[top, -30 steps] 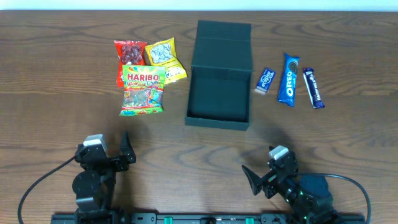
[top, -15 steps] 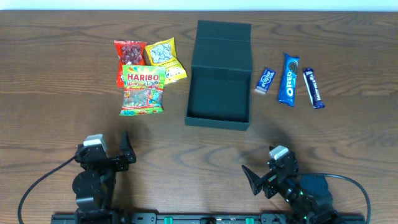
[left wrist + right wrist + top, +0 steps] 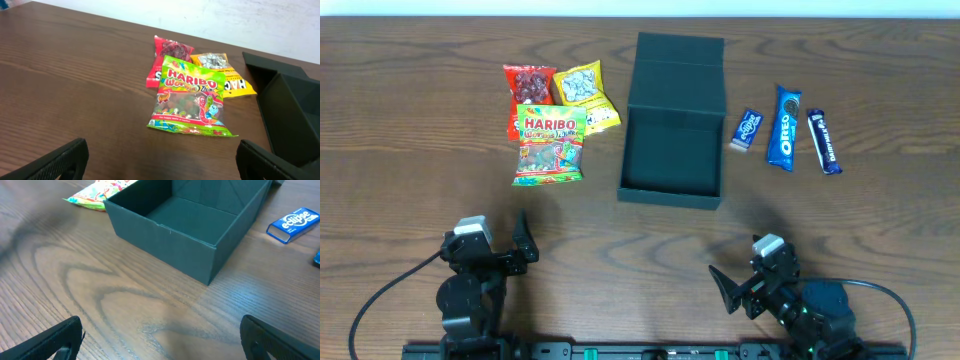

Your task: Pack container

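The dark teal-green container (image 3: 672, 150) stands open and empty at the table's middle back, its flap lid (image 3: 678, 62) folded away. It also shows in the right wrist view (image 3: 170, 240) and at the left wrist view's right edge (image 3: 295, 115). Left of it lie a Haribo packet (image 3: 550, 145), a red packet (image 3: 527, 92) and a yellow packet (image 3: 585, 95). Right of it lie a small blue Eclipse box (image 3: 748, 130), an Oreo pack (image 3: 785, 127) and a dark blue bar (image 3: 824, 141). My left gripper (image 3: 500, 240) and right gripper (image 3: 745, 280) are open and empty near the front edge.
The wood table (image 3: 420, 180) runs to a pale wall at the back. Cables trail from both arm bases along the front edge. The Haribo packet (image 3: 192, 100) lies ahead of the left fingers; the Eclipse box (image 3: 293, 223) lies right of the container.
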`<state>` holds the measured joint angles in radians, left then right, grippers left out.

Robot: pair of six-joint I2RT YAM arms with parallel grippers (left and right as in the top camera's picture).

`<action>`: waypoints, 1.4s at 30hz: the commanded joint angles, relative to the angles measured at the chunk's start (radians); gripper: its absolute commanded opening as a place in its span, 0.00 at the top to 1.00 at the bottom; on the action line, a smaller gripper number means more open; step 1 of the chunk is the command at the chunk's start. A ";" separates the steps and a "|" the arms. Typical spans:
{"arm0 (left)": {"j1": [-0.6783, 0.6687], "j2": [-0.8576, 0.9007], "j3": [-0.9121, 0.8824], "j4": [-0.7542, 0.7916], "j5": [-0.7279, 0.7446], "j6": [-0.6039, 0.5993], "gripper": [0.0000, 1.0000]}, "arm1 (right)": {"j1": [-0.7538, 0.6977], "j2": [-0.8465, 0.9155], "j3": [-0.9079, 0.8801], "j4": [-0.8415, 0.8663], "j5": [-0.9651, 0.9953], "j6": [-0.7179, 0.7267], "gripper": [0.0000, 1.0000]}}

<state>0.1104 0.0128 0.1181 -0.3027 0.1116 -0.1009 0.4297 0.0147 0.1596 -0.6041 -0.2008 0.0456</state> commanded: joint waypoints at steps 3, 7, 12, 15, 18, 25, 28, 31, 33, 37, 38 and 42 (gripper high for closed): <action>0.000 -0.008 -0.025 -0.004 -0.010 0.011 0.05 | 0.010 -0.010 -0.004 0.003 0.010 0.013 0.01; 0.000 -0.008 -0.025 -0.004 -0.010 0.011 0.05 | 0.010 -0.010 -0.004 0.003 0.010 0.013 0.01; 0.000 -0.008 -0.025 -0.004 -0.010 0.011 0.05 | 0.010 -0.010 -0.004 0.003 0.010 0.013 0.01; 0.000 -0.008 -0.025 -0.004 -0.010 0.011 0.05 | 0.010 -0.010 -0.004 0.003 0.010 0.013 0.01; 0.000 -0.008 -0.025 -0.004 -0.010 0.011 0.05 | 0.010 -0.010 -0.004 0.003 0.010 0.013 0.01; 0.000 -0.008 -0.025 -0.004 -0.010 0.011 0.05 | 0.010 -0.010 -0.004 0.003 0.010 0.013 0.01; 0.000 -0.008 -0.025 -0.004 -0.010 0.011 0.05 | 0.010 -0.010 -0.004 0.003 0.010 0.013 0.01; 0.000 -0.008 -0.025 -0.004 -0.010 0.011 0.05 | 0.010 -0.010 -0.004 0.003 0.010 0.013 0.01; 0.000 -0.008 -0.025 -0.004 -0.010 0.011 0.05 | 0.010 -0.010 -0.004 0.003 0.010 0.013 0.01; 0.000 -0.008 -0.025 -0.002 0.031 -0.026 0.05 | 0.010 -0.010 -0.004 0.003 0.010 0.013 0.01; 0.000 -0.008 -0.025 -0.002 0.090 -0.081 0.05 | 0.010 -0.010 -0.004 0.003 0.010 0.013 0.01; 0.000 -0.008 -0.024 0.014 0.199 -0.232 0.05 | 0.010 -0.010 -0.004 0.003 0.010 0.013 0.01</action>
<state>0.1104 0.0128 0.1169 -0.2951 0.2161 -0.2138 0.4297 0.0147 0.1596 -0.6041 -0.2008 0.0456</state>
